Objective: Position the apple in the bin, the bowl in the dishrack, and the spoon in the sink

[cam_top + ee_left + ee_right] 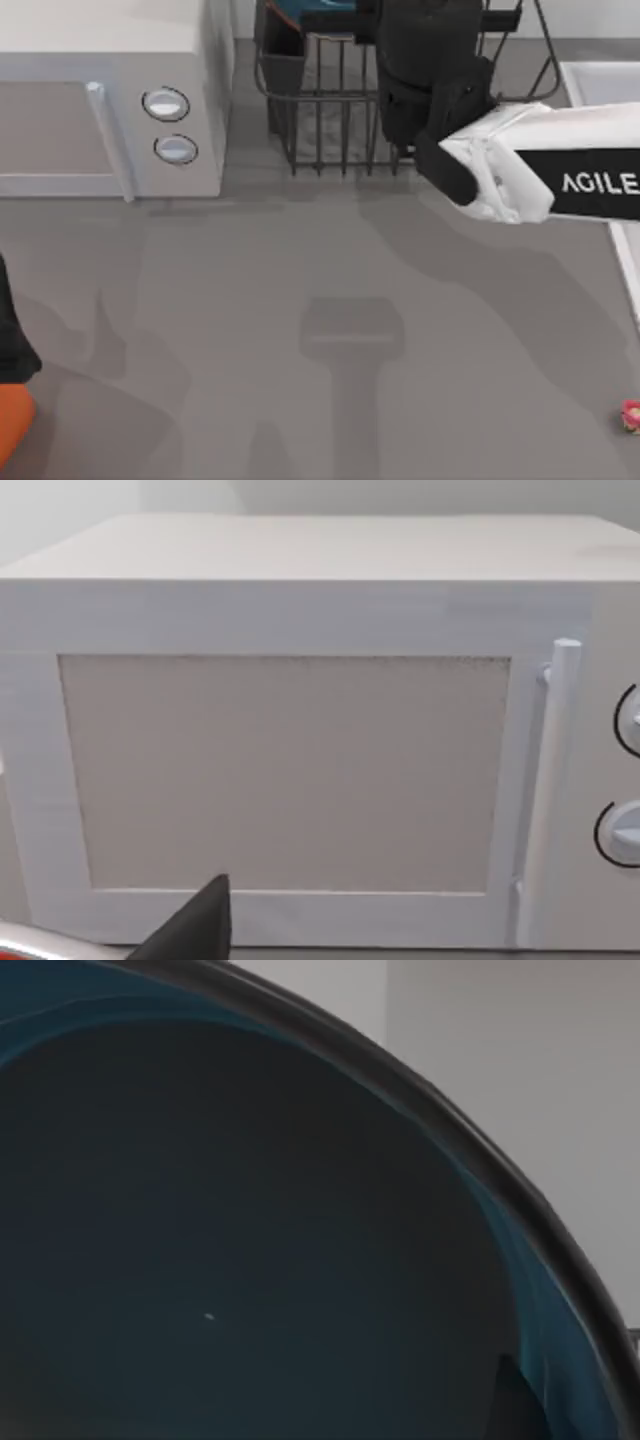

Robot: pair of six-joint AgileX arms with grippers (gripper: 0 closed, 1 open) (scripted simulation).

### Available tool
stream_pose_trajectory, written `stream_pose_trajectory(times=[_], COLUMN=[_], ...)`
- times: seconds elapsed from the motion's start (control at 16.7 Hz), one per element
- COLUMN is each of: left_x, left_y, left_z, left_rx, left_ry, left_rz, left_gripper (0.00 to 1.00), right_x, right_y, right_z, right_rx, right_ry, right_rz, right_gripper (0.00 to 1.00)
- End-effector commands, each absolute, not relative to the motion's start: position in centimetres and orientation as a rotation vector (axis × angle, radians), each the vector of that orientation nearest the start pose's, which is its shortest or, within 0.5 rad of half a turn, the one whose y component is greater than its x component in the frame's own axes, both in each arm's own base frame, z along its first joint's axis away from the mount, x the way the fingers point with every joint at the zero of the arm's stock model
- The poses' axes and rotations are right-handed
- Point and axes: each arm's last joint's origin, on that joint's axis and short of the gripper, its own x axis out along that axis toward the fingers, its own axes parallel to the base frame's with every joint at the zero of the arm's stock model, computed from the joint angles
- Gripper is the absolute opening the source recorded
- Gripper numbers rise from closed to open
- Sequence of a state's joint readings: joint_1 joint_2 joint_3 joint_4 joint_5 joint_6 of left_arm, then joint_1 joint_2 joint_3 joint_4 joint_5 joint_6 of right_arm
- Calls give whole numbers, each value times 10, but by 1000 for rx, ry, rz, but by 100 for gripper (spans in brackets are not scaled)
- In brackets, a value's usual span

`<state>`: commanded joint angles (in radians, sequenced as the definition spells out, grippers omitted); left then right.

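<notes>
Grey bench [300,300], microwave [100,100] upper left. At upper centre, the bowl [300,12] is held over the dishrack [330,130] by the right pincer [420,60], seemingly pinching its rim. Lowering and release are called for next. The spoon [630,415] lies lower right; left pincer [195,925] state cannot be told.

Right arm [540,175] extends over the dishrack [330,110] at top centre; microwave [110,100] stands top left; spoon [631,415] lies at the tabletop's [300,300] right edge.
</notes>
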<state>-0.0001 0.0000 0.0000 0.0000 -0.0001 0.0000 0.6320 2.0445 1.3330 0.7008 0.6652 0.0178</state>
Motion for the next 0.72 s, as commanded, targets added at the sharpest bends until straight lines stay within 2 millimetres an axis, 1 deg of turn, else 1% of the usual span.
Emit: stream_pose_trajectory(times=[0.6, 0.66, 0.72], left_x=[106, 106, 106], left_y=[-1, -1, -1], left_z=[160, 160, 160], left_rx=[0, 0, 0], left_ry=[0, 0, 0], left_rz=[0, 0, 0], left_gripper=[100, 100, 100], right_x=[382, 382, 382], right_y=[262, 262, 262], right_z=[219, 219, 219], right_rx=[0, 0, 0], right_ry=[0, 0, 0], right_rz=[-10, -10, -10], right_gripper=[98, 100, 100])
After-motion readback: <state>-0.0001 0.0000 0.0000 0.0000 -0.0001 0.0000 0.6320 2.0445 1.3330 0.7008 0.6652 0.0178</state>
